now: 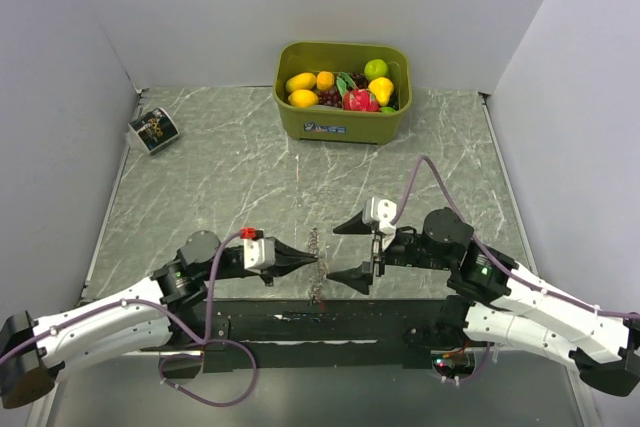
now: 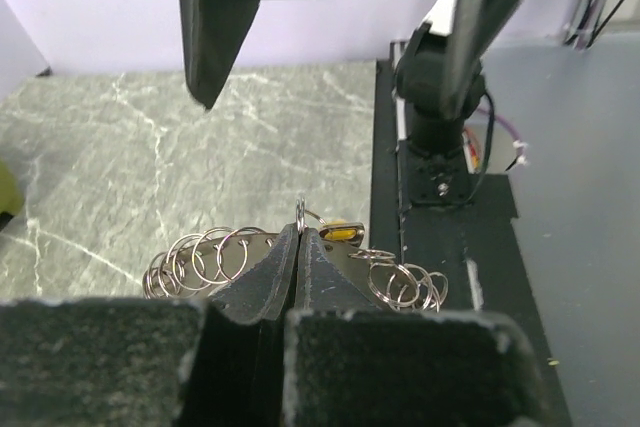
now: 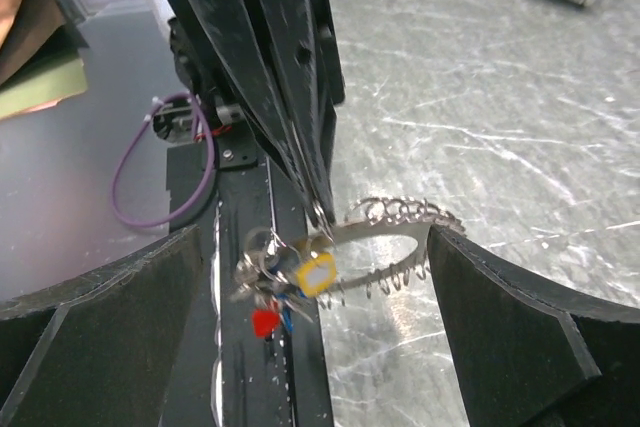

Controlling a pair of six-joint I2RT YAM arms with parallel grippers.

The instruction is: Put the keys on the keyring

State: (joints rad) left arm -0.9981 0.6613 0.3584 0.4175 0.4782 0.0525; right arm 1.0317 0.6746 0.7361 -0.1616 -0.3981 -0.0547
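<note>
Left gripper [image 1: 311, 261] pinched shut on keyring [image 3: 375, 231]; right gripper [image 1: 335, 252] wide open, empty. Keyring likely light, floppy, slippery: grip loop near keys [image 3: 312, 274].

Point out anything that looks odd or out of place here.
The keyring is pinched at one spot by the shut left gripper, so it looks stretched and uneven, with the keys bunched together over the black base strip. The open right gripper faces it.

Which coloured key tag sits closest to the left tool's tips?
The yellow tag, just below the tips of the left tool; the red tag hangs lower in the bunch.
</note>
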